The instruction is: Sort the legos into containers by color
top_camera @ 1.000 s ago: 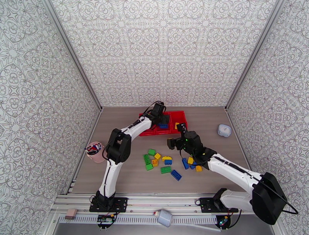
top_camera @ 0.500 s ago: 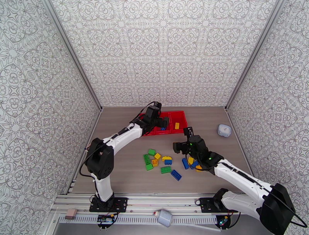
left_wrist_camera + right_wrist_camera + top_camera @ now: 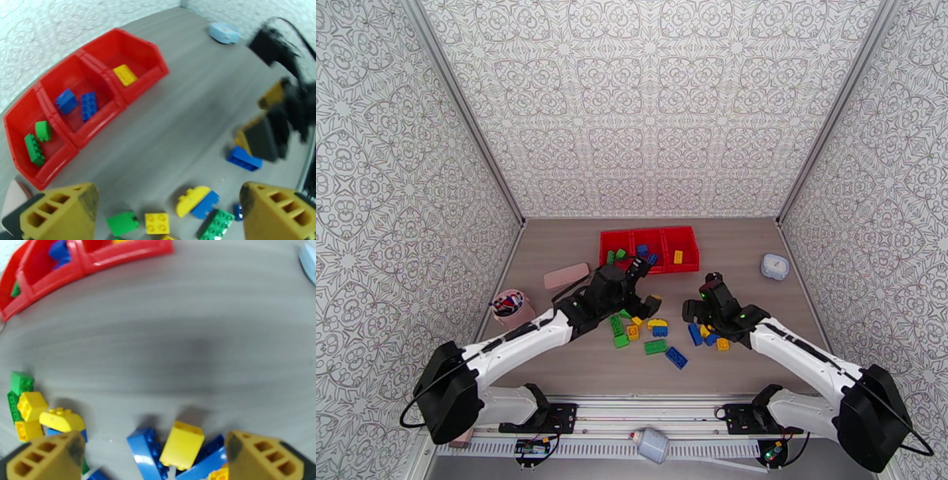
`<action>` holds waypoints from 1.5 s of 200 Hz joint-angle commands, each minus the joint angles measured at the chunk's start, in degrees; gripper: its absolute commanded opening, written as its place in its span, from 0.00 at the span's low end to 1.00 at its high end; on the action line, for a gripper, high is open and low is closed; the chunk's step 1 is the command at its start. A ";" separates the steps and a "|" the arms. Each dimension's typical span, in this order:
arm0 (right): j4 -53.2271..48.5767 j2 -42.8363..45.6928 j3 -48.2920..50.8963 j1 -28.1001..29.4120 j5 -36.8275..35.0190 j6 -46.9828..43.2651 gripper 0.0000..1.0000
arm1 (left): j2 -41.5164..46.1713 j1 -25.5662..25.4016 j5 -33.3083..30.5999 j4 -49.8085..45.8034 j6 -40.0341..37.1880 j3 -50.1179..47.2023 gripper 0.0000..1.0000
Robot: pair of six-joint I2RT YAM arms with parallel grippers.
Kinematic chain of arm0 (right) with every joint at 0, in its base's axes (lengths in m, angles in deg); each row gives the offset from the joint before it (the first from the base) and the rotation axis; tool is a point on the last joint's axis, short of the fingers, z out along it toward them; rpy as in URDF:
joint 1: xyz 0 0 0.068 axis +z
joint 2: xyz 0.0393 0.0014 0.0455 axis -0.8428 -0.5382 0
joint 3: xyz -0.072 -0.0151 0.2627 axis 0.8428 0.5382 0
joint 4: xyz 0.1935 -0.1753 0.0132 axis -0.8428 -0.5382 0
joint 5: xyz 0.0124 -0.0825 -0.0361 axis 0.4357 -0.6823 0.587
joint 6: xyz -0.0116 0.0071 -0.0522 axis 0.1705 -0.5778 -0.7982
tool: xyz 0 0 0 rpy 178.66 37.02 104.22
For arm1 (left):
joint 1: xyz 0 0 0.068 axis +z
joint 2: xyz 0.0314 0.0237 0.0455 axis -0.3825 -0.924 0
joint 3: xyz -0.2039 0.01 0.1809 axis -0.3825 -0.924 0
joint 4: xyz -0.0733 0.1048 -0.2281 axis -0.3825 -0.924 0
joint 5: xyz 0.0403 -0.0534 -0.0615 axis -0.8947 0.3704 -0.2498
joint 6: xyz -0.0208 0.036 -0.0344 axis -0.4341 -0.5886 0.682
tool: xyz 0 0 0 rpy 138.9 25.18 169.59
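The containers [image 3: 649, 249] are three joined red bins at the back of the table. The left one holds green legos [image 3: 36, 140], the middle one blue legos [image 3: 79, 103], the right one a yellow lego [image 3: 125, 74]. Loose legos [image 3: 648, 331] in green, yellow and blue lie in front of them. My left gripper [image 3: 646, 286] hovers open over the left of that pile, nothing between its fingers [image 3: 59, 211]. My right gripper [image 3: 697, 297] hangs open over the right-hand cluster. A yellow brick [image 3: 181, 445] and blue bricks [image 3: 144, 451] lie between its fingers [image 3: 264, 457], untouched.
A pink cup of pens [image 3: 509, 308] stands at the left edge, with a flat pink object [image 3: 566, 276] beside it. A small white lidded box [image 3: 775, 266] sits at the right. Patterned walls close in three sides. The two grippers are near each other over the pile.
My left arm has swung back from the bins to the loose pile, its jaws widening. My right gripper has come down and forward from the right bin toward the blue and yellow cluster.
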 commanded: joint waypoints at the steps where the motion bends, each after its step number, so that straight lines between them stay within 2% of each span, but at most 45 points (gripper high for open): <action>1: -6.17 -3.13 -2.51 -0.66 -0.03 7.07 0.92 | 1.84 -2.25 7.82 3.85 -5.05 -4.14 1.00; 35: -8.17 -6.96 -5.24 -0.97 1.05 6.24 0.84 | 2.04 -5.36 13.60 6.07 -10.75 -7.52 1.00; 70: -7.87 -8.61 -5.63 -2.37 1.70 6.62 0.63 | 1.30 -5.85 14.14 7.37 -13.52 -8.20 1.00; 125: -7.78 -11.58 -6.29 -3.74 2.71 6.75 0.50 | 1.03 -5.79 13.73 8.95 -14.85 -8.99 1.00; 260: -6.87 -16.56 -6.36 -4.00 5.05 5.78 0.49 | 0.81 -5.27 13.25 10.32 -14.69 -9.61 1.00; 300: -6.97 -16.89 -7.14 -3.98 5.18 5.52 0.39 | 0.91 -5.25 13.13 10.28 -14.72 -9.61 1.00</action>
